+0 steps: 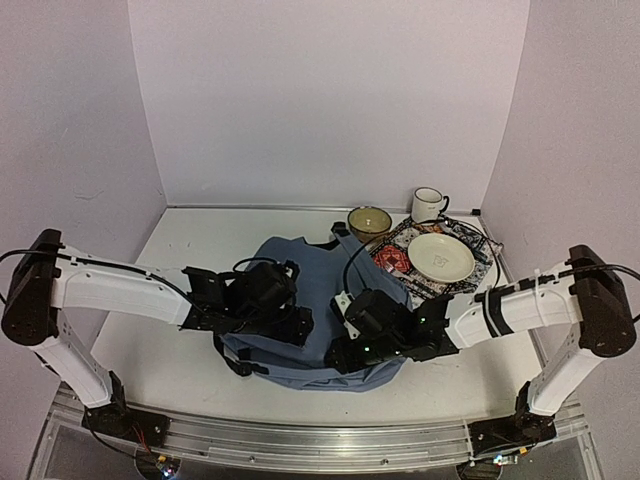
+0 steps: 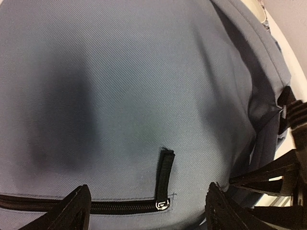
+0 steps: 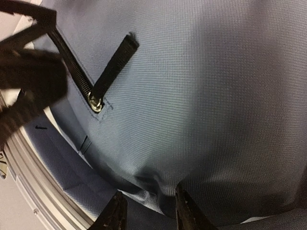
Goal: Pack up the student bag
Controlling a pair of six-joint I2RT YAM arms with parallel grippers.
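Slate-blue fabric bunched in our right gripper [image 3: 151, 211]
Its jaws pinch a fold of the student bag [image 1: 325, 280], lying on the table [image 1: 170, 350]; we should hold that firm while our left gripper [image 2: 148, 211], gaping and empty, drops squarely onto the zip pull [image 2: 164, 178]. Both arms reach inward, wrists tipped down over it.

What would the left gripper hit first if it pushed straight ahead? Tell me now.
The bag: the open left gripper points at its blue fabric, near the black zip pull. It looks very close, though the exact depth is unclear.
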